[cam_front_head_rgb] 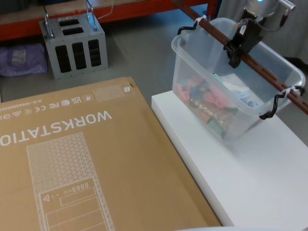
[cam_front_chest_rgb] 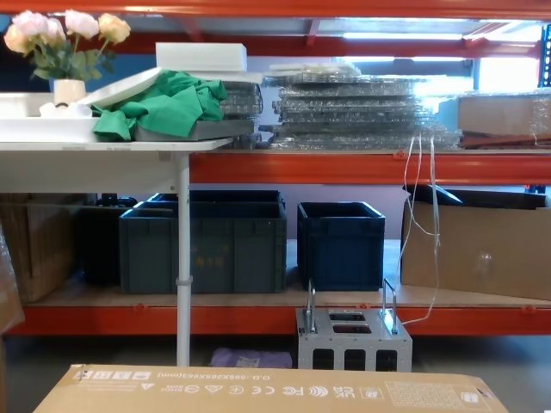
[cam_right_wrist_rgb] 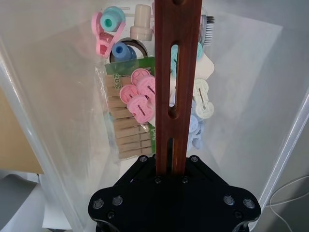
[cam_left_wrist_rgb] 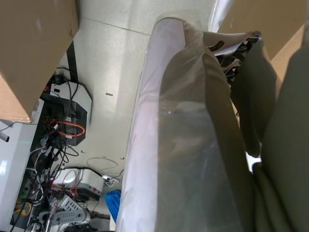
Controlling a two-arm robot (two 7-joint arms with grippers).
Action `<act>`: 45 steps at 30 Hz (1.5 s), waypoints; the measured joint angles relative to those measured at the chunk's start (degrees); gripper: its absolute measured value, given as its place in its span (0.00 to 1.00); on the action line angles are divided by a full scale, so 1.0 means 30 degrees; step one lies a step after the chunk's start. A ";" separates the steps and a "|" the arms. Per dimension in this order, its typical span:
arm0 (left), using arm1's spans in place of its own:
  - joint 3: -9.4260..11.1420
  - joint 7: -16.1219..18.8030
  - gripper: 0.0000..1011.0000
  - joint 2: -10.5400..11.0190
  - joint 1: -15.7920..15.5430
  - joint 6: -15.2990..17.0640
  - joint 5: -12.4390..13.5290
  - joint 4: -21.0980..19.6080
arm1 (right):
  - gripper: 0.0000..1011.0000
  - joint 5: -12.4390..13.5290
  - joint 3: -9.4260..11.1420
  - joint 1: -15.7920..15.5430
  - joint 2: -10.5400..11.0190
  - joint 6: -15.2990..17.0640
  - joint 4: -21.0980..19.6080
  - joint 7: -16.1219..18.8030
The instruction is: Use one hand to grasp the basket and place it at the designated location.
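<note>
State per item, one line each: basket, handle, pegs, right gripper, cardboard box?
basket: tilted, above the white platform at its far end; contact underneath unclear.
handle: tied across the rim, gripped mid-bar.
right gripper: shut on the handle.
pegs: inside the basket, heaped at its low side.
cardboard box: closed, lying flat.

head: down on cardboard box (cam_front_head_rgb: 72, 159) | chest: low, forward | wrists: close | shared: box, grey case (cam_front_head_rgb: 74, 45)

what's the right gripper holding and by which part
The right gripper is shut on the basket, clamping its reddish-brown bar handle roughly midway along.
</note>
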 joint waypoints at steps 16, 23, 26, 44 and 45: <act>0.0000 -0.0001 0.00 0.0000 0.0000 0.0000 0.0000 -0.0001 | 0.00 -0.0523 -0.1304 0.1272 -0.1659 -0.2396 -0.0252 0.0500; 0.0000 -0.0001 0.00 0.0000 0.0000 0.0000 0.0000 -0.0002 | 0.00 -0.0290 -0.1713 0.1534 -0.2047 -0.3160 -0.0379 0.0641; 0.0000 -0.0001 0.00 -0.0001 0.0000 0.0000 0.0000 0.0002 | 0.00 -0.0205 -0.1904 0.1618 -0.2184 -0.3391 -0.0536 0.0688; 0.0000 0.0000 0.00 0.0002 0.0001 0.0000 -0.0002 -0.0001 | 0.00 -0.0096 -0.2976 0.2050 -0.2991 -0.4128 -0.1890 0.0529; 0.0000 -0.0001 0.00 0.0001 0.0001 0.0000 -0.0002 -0.0001 | 0.00 -0.0089 -0.3037 0.2067 -0.3078 -0.4175 -0.1973 0.0500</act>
